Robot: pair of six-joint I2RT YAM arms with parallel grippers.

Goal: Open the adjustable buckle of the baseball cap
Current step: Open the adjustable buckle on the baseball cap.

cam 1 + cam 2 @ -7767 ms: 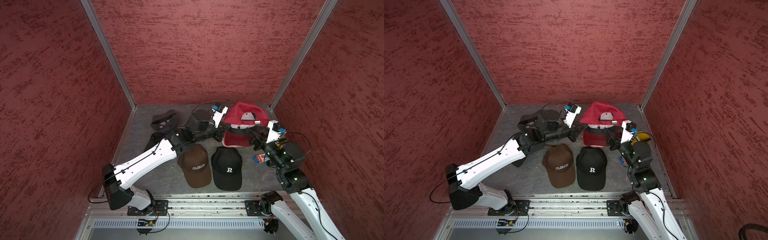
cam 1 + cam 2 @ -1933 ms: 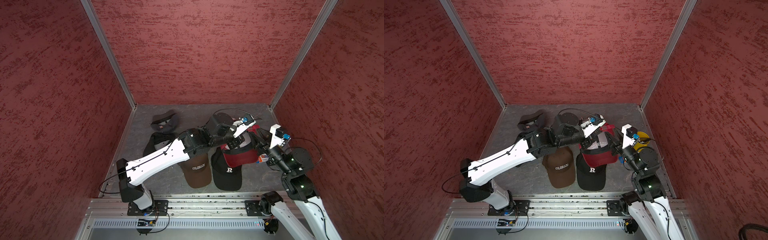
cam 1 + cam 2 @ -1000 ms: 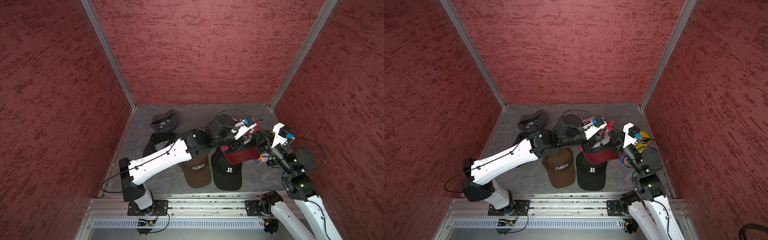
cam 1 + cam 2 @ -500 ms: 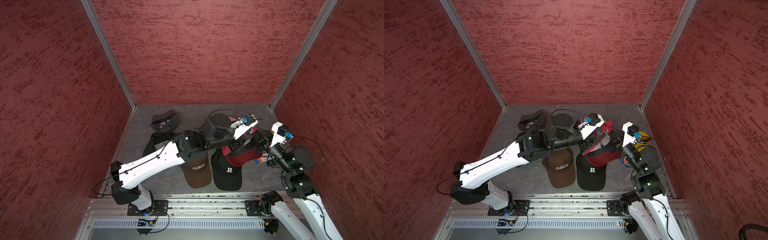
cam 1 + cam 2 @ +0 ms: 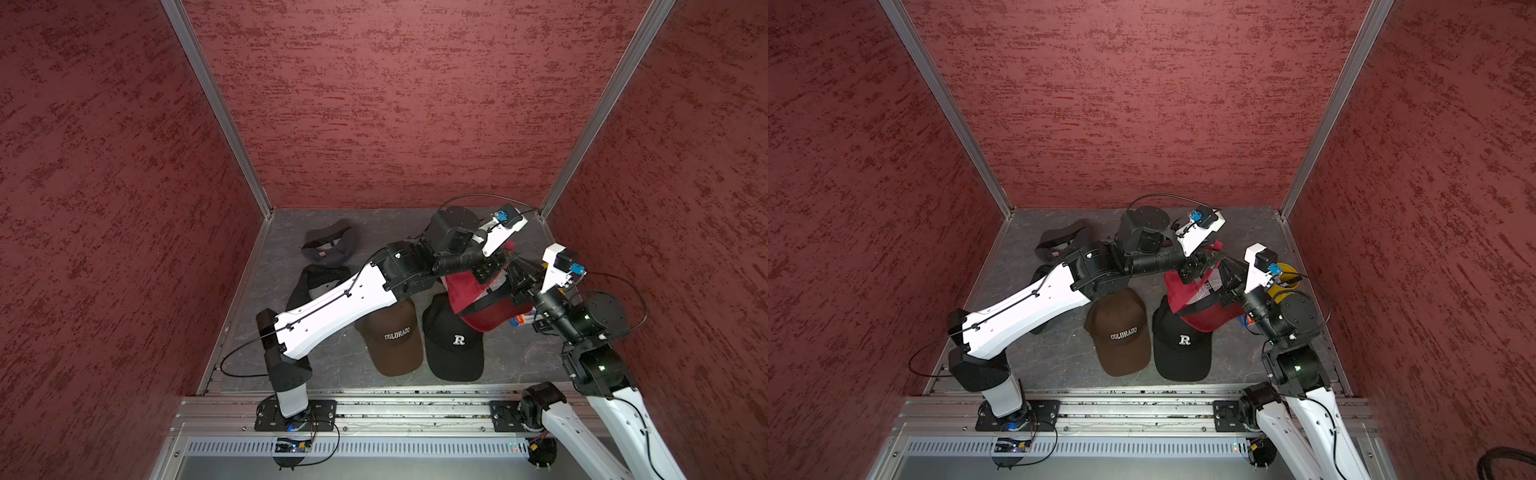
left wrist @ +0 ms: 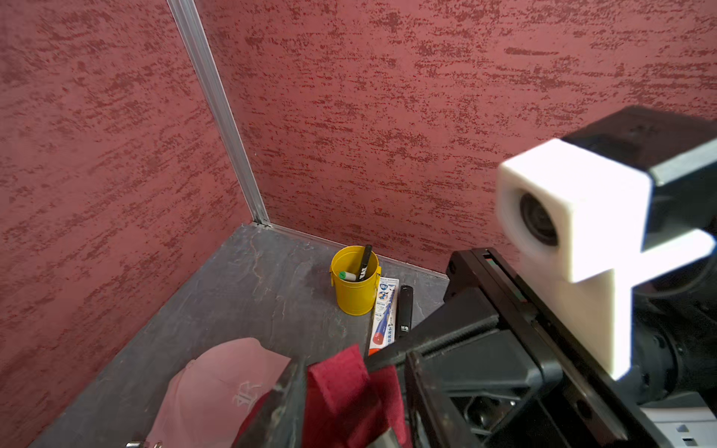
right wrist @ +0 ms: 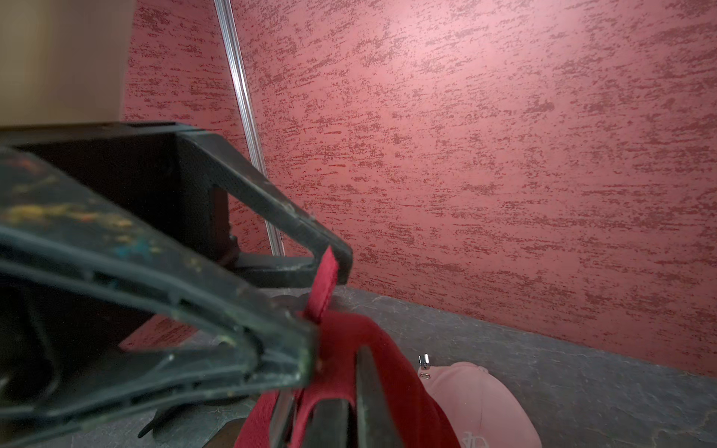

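Lifted off the floor (image 5: 415,224), red cap (image 5: 461,289) now hangs right of centre; right gripper (image 7: 324,310) pinches its strap (image 7: 325,275), left gripper (image 6: 353,391) is open near the loose end. Uneven pulling could slip it free.

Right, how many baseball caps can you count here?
6: red cap held up; brown cap, black R cap in front; grey cap at back; black cap under left arm; pink cap, wrist views only. Others may be hidden.

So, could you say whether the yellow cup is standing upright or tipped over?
Upright: in the left wrist view the yellow cup stands on the table, mouth up, a black marker leaning inside.
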